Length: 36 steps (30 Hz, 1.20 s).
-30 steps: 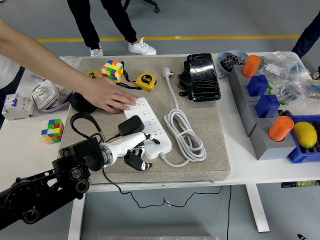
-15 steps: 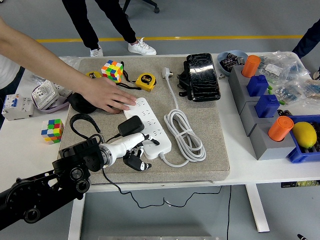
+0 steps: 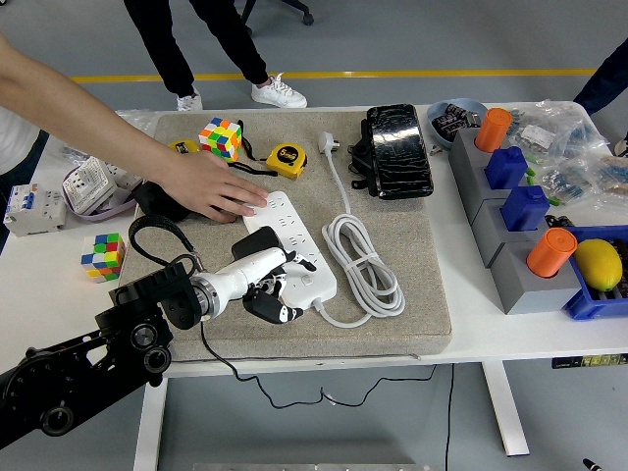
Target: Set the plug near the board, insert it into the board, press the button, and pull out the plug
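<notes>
Reaching in from the lower left of the frame, the robot's left hand (image 3: 263,283) curls its white fingers over the near end of the white power strip (image 3: 291,245) at centre, which a person's hand (image 3: 208,184) steadies.

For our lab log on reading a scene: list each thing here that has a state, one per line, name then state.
Left hand: curled over the power strip's near end.
Power strip: flat on the mat, held down by a person's hand.
White cable: coiled, its plug lying loose.
Tape measure: retracted.
</notes>
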Each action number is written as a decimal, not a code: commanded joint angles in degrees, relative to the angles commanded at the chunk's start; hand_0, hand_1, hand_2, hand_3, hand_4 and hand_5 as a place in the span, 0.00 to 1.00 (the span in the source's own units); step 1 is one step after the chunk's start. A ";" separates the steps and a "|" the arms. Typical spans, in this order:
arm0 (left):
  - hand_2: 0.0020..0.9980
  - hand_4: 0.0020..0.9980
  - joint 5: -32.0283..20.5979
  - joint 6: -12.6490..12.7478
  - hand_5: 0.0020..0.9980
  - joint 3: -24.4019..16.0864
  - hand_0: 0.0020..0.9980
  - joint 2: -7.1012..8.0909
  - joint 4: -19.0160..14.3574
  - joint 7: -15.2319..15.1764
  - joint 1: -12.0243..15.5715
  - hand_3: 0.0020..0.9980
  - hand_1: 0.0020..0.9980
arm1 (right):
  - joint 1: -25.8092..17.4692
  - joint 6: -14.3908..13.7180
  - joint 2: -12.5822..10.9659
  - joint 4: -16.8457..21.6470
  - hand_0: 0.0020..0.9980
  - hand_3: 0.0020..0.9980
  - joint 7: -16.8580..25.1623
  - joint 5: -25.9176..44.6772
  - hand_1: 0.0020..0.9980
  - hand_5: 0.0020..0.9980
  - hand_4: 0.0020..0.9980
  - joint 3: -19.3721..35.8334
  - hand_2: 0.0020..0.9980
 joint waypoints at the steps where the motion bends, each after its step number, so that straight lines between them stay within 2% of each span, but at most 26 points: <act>1: 0.13 0.76 -0.34 0.08 0.00 -0.11 0.06 0.03 0.14 -0.08 0.08 0.81 0.03 | 0.00 0.00 -0.01 0.00 0.58 0.54 0.00 0.00 0.64 0.47 0.93 -0.05 0.60; 2: 0.13 0.76 -0.75 0.44 0.00 -0.21 0.06 0.05 0.39 -0.54 0.12 0.81 0.03 | 0.04 0.00 -0.04 0.01 0.58 0.54 0.00 0.00 0.64 0.47 0.93 -0.12 0.60; 3: 0.13 0.76 -1.02 1.00 0.03 -0.29 0.07 0.03 0.69 -1.09 0.16 0.70 0.00 | 0.10 0.00 -0.06 0.00 0.57 0.54 0.00 0.01 0.64 0.47 0.93 -0.17 0.60; 5: 0.13 0.76 -1.05 2.58 0.03 -0.40 0.07 0.00 1.27 -2.50 0.30 0.70 0.00 | 0.17 0.00 -0.07 -0.01 0.57 0.54 -0.01 0.04 0.64 0.47 0.93 -0.16 0.60; 8: 0.13 0.76 -2.16 6.94 0.03 -0.44 0.07 -0.01 2.39 -6.99 0.63 0.70 0.00 | 0.19 -0.02 -0.14 0.03 0.57 0.54 -0.02 -0.04 0.64 0.47 0.93 -0.12 0.60; 9: 0.25 0.89 -2.61 8.32 0.31 -0.44 0.18 -0.03 2.71 -8.44 0.73 0.63 0.08 | 0.18 -0.03 -0.16 0.03 0.58 0.54 -0.01 -0.03 0.64 0.47 0.93 -0.11 0.60; 14: 0.25 0.89 -5.00 14.10 0.31 -0.25 0.18 -0.19 4.07 -15.33 1.29 0.63 0.08 | 0.12 -0.03 -0.25 0.03 0.58 0.54 -0.01 0.03 0.64 0.47 0.93 -0.31 0.60; 15: 0.48 0.93 -5.27 15.19 0.42 -0.12 0.33 -0.22 4.33 -16.76 1.44 0.57 0.34 | 0.10 -0.03 -0.25 0.02 0.58 0.54 -0.02 0.05 0.64 0.47 0.93 -0.40 0.60; 19: 0.48 0.93 -5.29 18.24 0.42 0.19 0.33 -0.33 5.20 -20.54 1.86 0.57 0.34 | 0.02 -0.02 -0.24 0.05 0.58 0.54 0.00 0.04 0.64 0.47 0.93 -0.51 0.60; 20: 0.48 0.93 -4.83 18.90 0.42 0.29 0.33 -0.39 5.48 -20.90 1.97 0.57 0.34 | -0.02 -0.02 -0.24 0.06 0.58 0.54 0.00 0.03 0.64 0.47 0.93 -0.52 0.60; 21: 0.64 0.99 -4.55 19.29 0.40 0.36 0.53 -0.41 5.65 -21.09 2.01 0.65 0.61 | -0.02 -0.03 -0.23 0.07 0.58 0.54 0.01 0.02 0.64 0.47 0.93 -0.53 0.60; 26: 0.64 0.99 0.36 20.52 0.40 0.31 0.53 -0.59 6.70 -20.20 2.04 0.65 0.61 | -0.03 0.00 -0.18 0.05 0.58 0.54 -0.01 0.02 0.64 0.47 0.93 -0.46 0.60; 27: 0.75 1.00 1.64 20.79 0.39 0.29 0.73 -0.65 7.00 -19.91 2.04 0.75 0.75 | -0.05 0.01 -0.17 0.05 0.58 0.54 -0.03 0.00 0.64 0.47 0.93 -0.41 0.60; 32: 0.75 1.00 6.14 21.97 0.39 0.03 0.73 -0.89 8.10 -19.18 2.28 0.75 0.75 | -0.13 0.00 -0.11 0.06 0.58 0.54 -0.02 -0.05 0.64 0.47 0.93 -0.21 0.60; 33: 0.80 1.00 7.17 22.33 0.37 -0.06 0.75 -0.98 8.45 -18.96 2.36 0.78 0.76 | -0.14 -0.01 -0.08 0.06 0.58 0.54 -0.02 -0.07 0.64 0.47 0.93 -0.17 0.60; 36: 0.80 1.00 9.32 22.90 0.37 -0.23 0.75 -1.18 9.28 -18.12 2.51 0.78 0.76 | -0.21 -0.01 0.00 0.07 0.58 0.54 -0.02 -0.12 0.64 0.47 0.93 -0.09 0.60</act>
